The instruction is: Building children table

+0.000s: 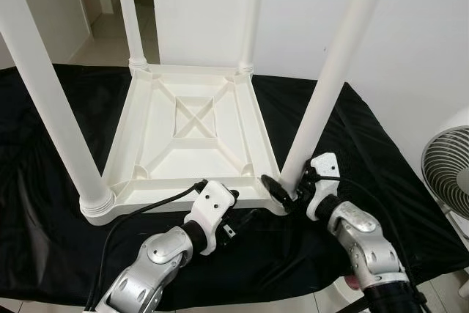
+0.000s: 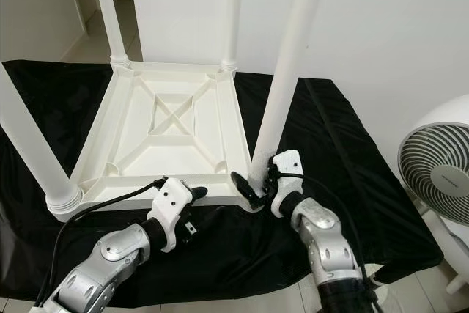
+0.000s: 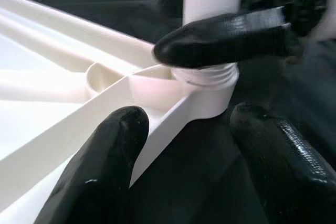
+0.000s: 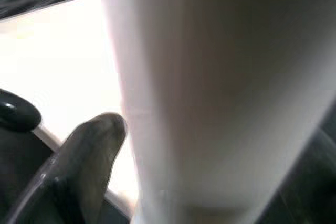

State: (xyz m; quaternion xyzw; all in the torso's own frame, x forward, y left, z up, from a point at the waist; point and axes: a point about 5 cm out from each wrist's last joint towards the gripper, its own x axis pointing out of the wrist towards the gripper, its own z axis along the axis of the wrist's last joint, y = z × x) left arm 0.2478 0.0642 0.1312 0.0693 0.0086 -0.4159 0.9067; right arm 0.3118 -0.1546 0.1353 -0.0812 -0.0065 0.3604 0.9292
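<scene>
A white plastic children's table point(image 1: 192, 119) lies upside down on a black cloth point(image 1: 44, 203), its legs pointing up. My right gripper point(image 1: 289, 185) is shut on the base of the near-right leg point(image 1: 330, 78), where the leg meets its corner socket point(image 3: 207, 85). In the right wrist view that leg point(image 4: 220, 87) stands close against one finger point(image 4: 84, 166). My left gripper point(image 1: 238, 207) is at the table's near rim point(image 1: 168, 201), just left of that corner. It is open, with one finger point(image 3: 100, 166) on each side of the rim point(image 3: 157, 129).
Three more legs stand up: near left point(image 1: 51, 100), far left point(image 1: 128, 12), far right point(image 1: 253, 12). A white fan point(image 1: 447, 166) stands on the floor to the right. A white wall is behind, with a doorway point(image 1: 99, 5) at the back left.
</scene>
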